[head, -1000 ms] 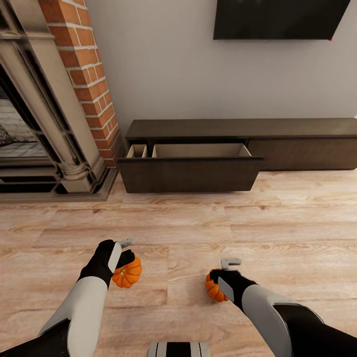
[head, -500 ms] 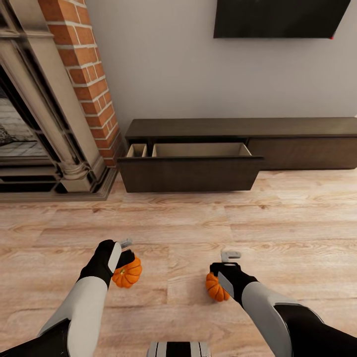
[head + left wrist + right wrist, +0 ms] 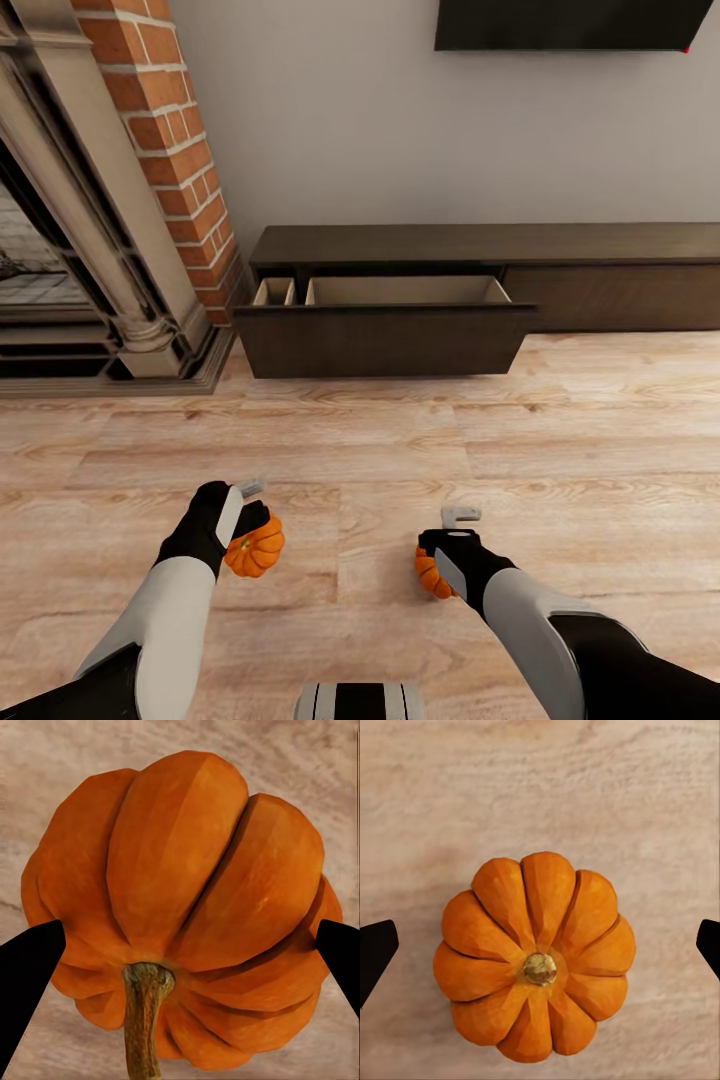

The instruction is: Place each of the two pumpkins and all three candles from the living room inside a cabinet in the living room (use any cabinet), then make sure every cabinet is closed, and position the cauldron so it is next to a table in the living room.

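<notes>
Risk first: the right gripper (image 3: 437,560) may not have its pumpkin at all. In the right wrist view the second pumpkin (image 3: 535,954) sits between the 2 finger tips with clear floor showing on both sides of it, so the jaws stand wide and grip nothing; it appears to rest on the plank floor (image 3: 560,440). If the arm lifts from here, it probably leaves this pumpkin behind, or a late, off-centre squeeze could roll it away.

Left side looks safer. The left gripper (image 3: 252,530) is closed on the first pumpkin (image 3: 255,546); in the left wrist view both dark fingers press its flanks, stem pointing toward the bottom of the frame. The grip is across rounded ribs, so my guess is it could slip if the arm swings fast.

Cabinet (image 3: 480,245) stands against the wall, well apart from both arms. Its left drawer (image 3: 385,340) is pulled out, pale inside visible with 1 narrow compartment and 1 wide one, both empty as far as I can tell. Fireplace (image 3: 90,240) is just beside the drawer's left end; a wide approach could clip it.

Pose: both forearms reach forward and low over the floor, wrists bent down, left hand angled inward, right one pointing nearly straight down over its pumpkin.
</notes>
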{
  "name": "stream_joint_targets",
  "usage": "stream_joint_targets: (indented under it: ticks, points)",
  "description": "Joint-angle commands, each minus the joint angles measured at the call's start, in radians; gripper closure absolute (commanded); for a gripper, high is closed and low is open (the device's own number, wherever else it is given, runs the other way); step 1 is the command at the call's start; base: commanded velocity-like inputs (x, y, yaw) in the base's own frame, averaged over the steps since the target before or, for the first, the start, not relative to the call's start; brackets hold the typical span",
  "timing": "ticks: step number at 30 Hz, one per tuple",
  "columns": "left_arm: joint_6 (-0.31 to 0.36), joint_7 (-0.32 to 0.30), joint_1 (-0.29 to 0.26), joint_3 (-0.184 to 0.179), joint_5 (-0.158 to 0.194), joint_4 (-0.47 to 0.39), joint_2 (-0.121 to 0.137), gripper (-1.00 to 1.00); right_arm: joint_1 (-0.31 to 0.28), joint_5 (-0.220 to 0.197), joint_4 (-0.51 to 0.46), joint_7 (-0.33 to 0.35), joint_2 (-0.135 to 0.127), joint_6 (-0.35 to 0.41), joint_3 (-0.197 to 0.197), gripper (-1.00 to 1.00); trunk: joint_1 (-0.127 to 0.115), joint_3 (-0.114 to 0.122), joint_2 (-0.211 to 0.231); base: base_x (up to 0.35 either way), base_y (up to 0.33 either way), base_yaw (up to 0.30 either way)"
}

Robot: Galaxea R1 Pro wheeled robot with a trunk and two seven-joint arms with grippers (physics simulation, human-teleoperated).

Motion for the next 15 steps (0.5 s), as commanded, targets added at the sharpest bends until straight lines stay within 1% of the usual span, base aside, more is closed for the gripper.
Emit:
stream_joint_targets:
  ticks: [1, 4, 5, 6, 7, 9, 10, 12, 15]
  points:
    - [0.006, -0.002, 0.000, 0.006, -0.008, -0.012, -0.001, 1.00, 0.000, 0.010, -0.002, -0.002, 0.002, 0.007, -0.007, -1.00, 0.000, -0.001, 0.000, 0.000, 0.000, 0.000]
    - [0.021, -0.002, 0.000, 0.006, -0.004, -0.074, -0.003, 1.00, 0.000, 0.016, -0.002, -0.002, 0.009, 0.007, -0.008, -1.00, 0.000, -0.001, 0.000, 0.000, 0.000, 0.000]
    - [0.048, -0.002, 0.000, 0.005, 0.001, -0.112, -0.004, 1.00, 0.000, 0.023, -0.002, -0.002, 0.011, 0.007, -0.008, -1.00, 0.000, -0.001, 0.000, 0.000, 0.000, 0.000]
    - [0.067, -0.002, 0.000, 0.005, 0.004, -0.134, -0.005, 1.00, 0.000, 0.027, -0.002, -0.002, 0.012, 0.007, -0.008, -1.00, 0.000, -0.001, 0.000, 0.000, 0.000, 0.000]
    - [0.115, -0.002, 0.000, 0.003, 0.012, -0.180, -0.005, 1.00, 0.000, 0.034, -0.002, -0.002, 0.014, 0.007, -0.008, -1.00, 0.000, -0.001, 0.000, 0.000, 0.000, 0.000]
    - [0.155, -0.002, 0.000, 0.002, 0.021, -0.226, -0.006, 1.00, 0.000, 0.040, -0.002, -0.002, 0.015, 0.007, -0.008, -1.00, 0.000, -0.001, 0.000, 0.000, 0.000, 0.000]
    - [0.181, -0.002, 0.000, 0.001, 0.033, -0.264, -0.007, 1.00, 0.000, 0.044, -0.001, -0.002, 0.015, 0.008, -0.008, -1.00, 0.000, -0.001, 0.000, 0.000, 0.000, 0.000]
    - [0.202, 0.001, 0.000, -0.002, 0.052, -0.305, -0.010, 1.00, 0.000, 0.048, 0.000, -0.002, 0.017, 0.008, -0.008, -1.00, 0.000, -0.001, 0.000, 0.000, 0.000, 0.000]
    - [0.217, 0.003, 0.000, -0.005, 0.065, -0.333, -0.013, 1.00, 0.000, 0.051, 0.000, -0.003, 0.018, 0.007, -0.008, -1.00, 0.000, -0.001, 0.000, 0.000, 0.000, 0.000]
